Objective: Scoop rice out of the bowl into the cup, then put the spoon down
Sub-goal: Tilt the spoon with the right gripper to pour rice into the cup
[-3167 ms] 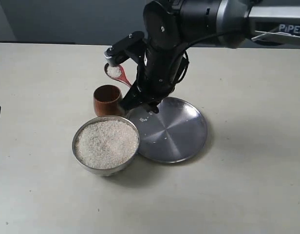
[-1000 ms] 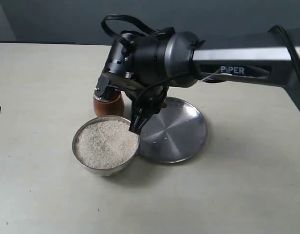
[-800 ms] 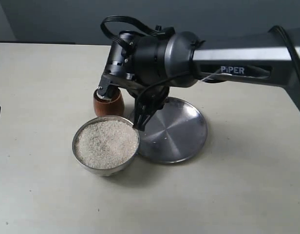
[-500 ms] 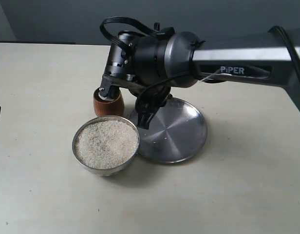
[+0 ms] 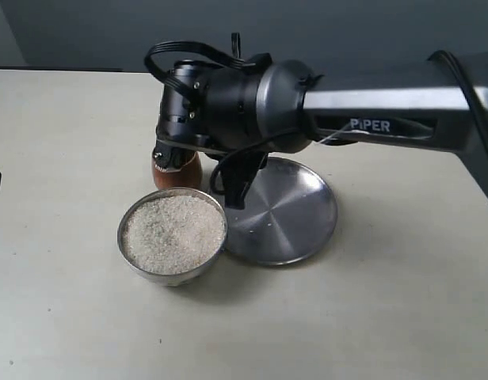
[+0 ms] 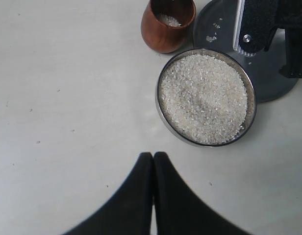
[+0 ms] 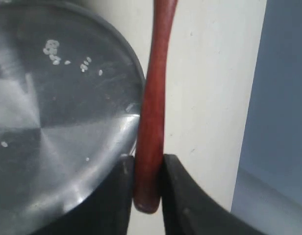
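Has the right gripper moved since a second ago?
Yes: the right gripper has drawn away from the round silver metal bowl's rim toward the flat silver plate.

Bowl (image 5: 166, 276) full of rice (image 5: 174, 233); cup (image 5: 181, 172) behind, partly hidden by arm (image 5: 252, 107).

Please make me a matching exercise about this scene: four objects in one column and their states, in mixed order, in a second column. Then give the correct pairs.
Column 1
1. spoon
2. plate
3. bowl
4. cup

Column 2
A. filled with rice almost to the rim
B. a little rice at the bottom
C. clamped in the right gripper
D. only a few stray grains of rice on it

Pairs: 1-C, 2-D, 3-A, 4-B
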